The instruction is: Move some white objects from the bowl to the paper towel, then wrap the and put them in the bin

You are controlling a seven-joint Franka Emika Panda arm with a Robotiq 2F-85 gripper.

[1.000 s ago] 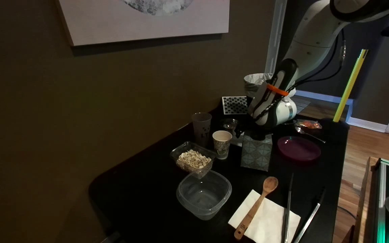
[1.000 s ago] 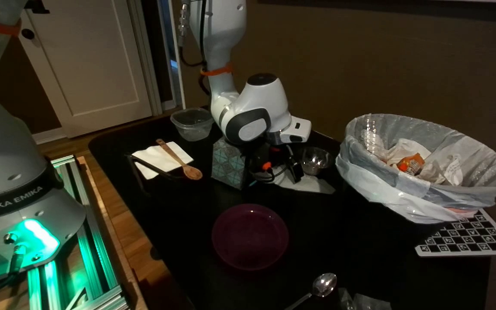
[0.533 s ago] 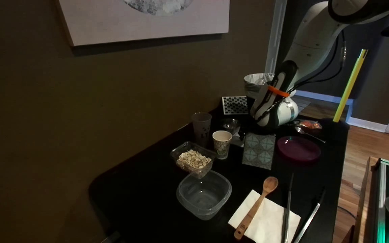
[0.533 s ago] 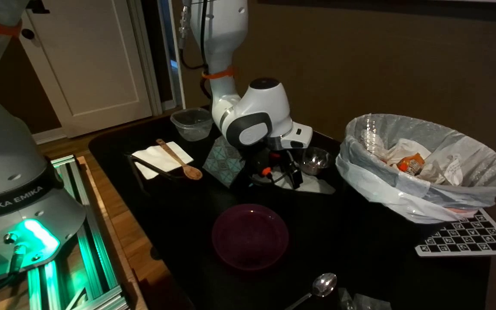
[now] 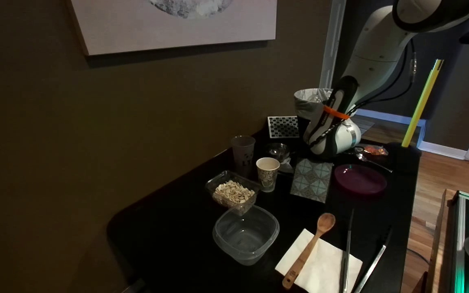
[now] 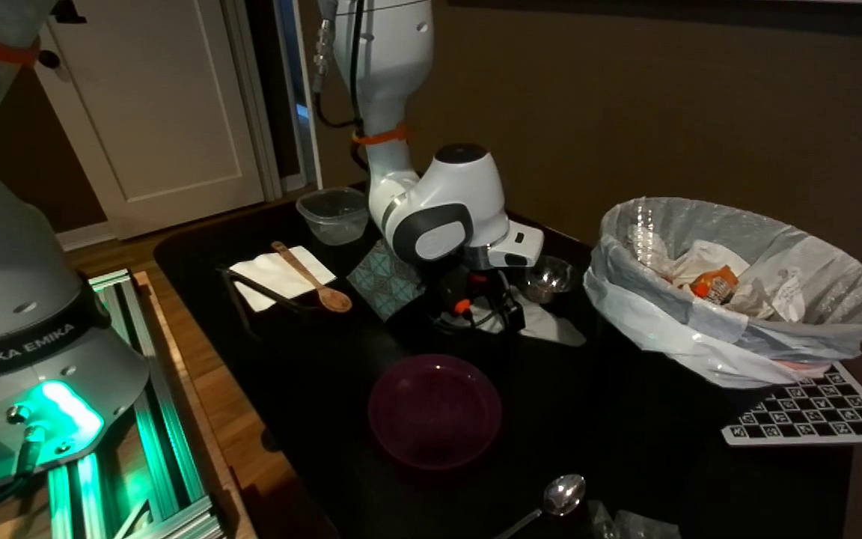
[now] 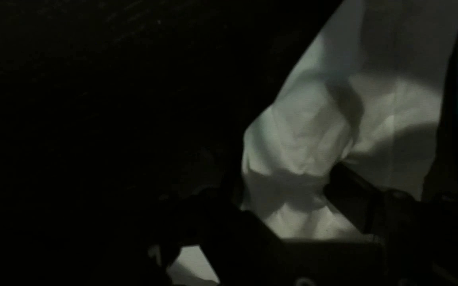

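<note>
The white paper towel [image 6: 554,329] lies on the dark table beside a small clear bowl [image 6: 547,278]; part of it shows in the other exterior view [image 5: 286,166]. My gripper [image 7: 286,190] is low over the towel. In the wrist view its dark fingers are apart, with the rumpled towel [image 7: 308,139] bulging between them. The bin [image 6: 670,340], with a pale crinkly liner and some trash inside, stands beyond the bowl. Pale flat pieces [image 5: 234,192] fill a clear container. Whether white objects lie in the towel or the small bowl, I cannot tell.
A patterned box [image 6: 387,281] leans tilted close against the arm. A maroon plate [image 6: 435,412], a paper cup [image 5: 268,174], a plastic cup [image 5: 243,152], a clear tub [image 5: 246,236], and a napkin [image 5: 332,264] with a wooden spoon [image 5: 310,250] also stand or lie around.
The arm has moved slightly lower. The patterned box has gone from upright to tilted. The paper towel has shifted a little and bunched up near the gripper.
</note>
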